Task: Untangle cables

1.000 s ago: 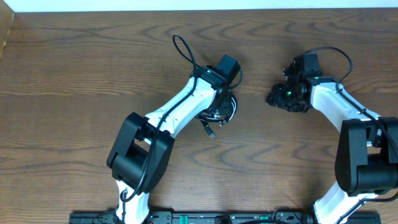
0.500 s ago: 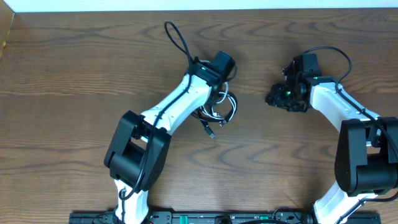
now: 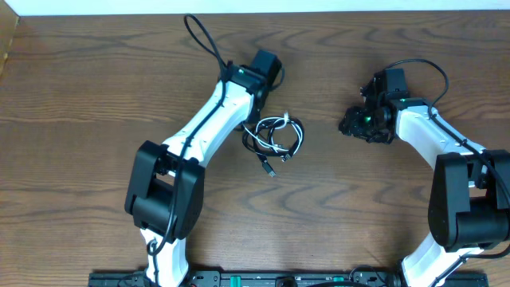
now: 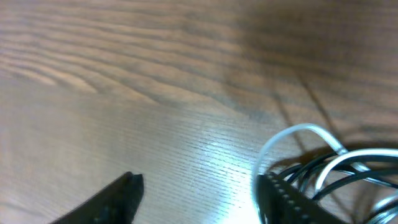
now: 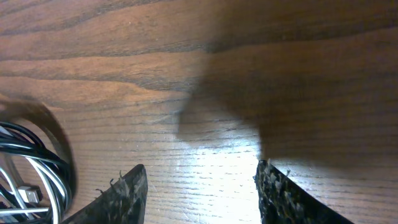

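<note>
I am seeing the cables point(image 3: 275, 137), a small knot of thin black cords looped together with one short white cord point(image 4: 305, 128), lying on the brown wood-grain desk point(image 3: 96, 104) roughly midway between the two arms and nearer the left one. A single black cord end with a small plug point(image 3: 269, 169) is trailing out of the knot toward the near edge. The left gripper point(image 4: 202, 200) is hovering just beyond the far-left side of the knot. In its wrist view the two dark fingers are standing apart with only bare wood between them. The knot is sitting off to the right, just past the right-hand fingertip point(image 4: 283, 196), and I cannot tell whether that tip is touching a strand. The white-and-black left arm point(image 3: 211, 119) is reaching diagonally across the desk, passing beside the knot without covering it. The right gripper point(image 5: 199, 193) is hanging well apart from the cables on the opposite side, its fingers also spread and gripping nothing. In its wrist view the black and white loops are showing only at the left edge, clear of both fingers.
</note>
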`<move>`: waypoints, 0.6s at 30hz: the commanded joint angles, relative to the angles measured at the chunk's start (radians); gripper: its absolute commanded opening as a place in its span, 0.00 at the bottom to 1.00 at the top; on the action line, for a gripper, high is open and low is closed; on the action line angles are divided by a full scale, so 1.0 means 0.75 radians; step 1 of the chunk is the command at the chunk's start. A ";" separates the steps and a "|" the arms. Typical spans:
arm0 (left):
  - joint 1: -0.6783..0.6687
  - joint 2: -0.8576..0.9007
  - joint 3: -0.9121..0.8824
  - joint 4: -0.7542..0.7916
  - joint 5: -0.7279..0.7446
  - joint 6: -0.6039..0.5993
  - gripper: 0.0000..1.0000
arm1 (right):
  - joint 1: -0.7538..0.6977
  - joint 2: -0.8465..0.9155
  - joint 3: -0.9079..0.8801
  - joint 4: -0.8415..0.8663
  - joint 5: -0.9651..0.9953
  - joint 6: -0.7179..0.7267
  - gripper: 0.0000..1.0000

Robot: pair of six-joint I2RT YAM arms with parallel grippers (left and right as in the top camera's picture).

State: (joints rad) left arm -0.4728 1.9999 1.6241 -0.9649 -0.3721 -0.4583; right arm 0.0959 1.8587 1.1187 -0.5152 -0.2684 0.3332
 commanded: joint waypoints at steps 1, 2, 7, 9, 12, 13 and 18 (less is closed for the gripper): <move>0.010 -0.059 0.078 -0.052 -0.095 -0.074 0.54 | 0.014 0.013 -0.007 0.003 0.002 0.004 0.52; 0.014 -0.059 0.081 -0.065 -0.142 -0.103 0.54 | 0.014 0.013 -0.007 0.003 0.002 0.003 0.52; 0.043 -0.058 0.081 -0.152 -0.347 -0.180 0.54 | 0.014 0.013 -0.007 0.004 0.002 0.003 0.52; 0.062 -0.058 0.081 -0.187 -0.396 -0.191 0.54 | 0.014 0.013 -0.007 0.004 0.002 0.003 0.52; 0.084 -0.058 0.081 -0.193 -0.298 -0.194 0.56 | 0.015 0.013 -0.008 0.004 0.001 0.003 0.52; 0.087 -0.058 0.081 -0.193 -0.225 -0.192 0.59 | 0.019 0.013 -0.007 0.005 0.002 0.003 0.52; 0.083 -0.058 0.080 -0.148 0.403 -0.077 0.57 | 0.025 0.013 -0.007 0.011 0.007 0.003 0.53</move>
State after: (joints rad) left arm -0.4019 1.9701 1.6730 -1.0874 -0.3725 -0.5667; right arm 0.1047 1.8587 1.1183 -0.5102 -0.2684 0.3332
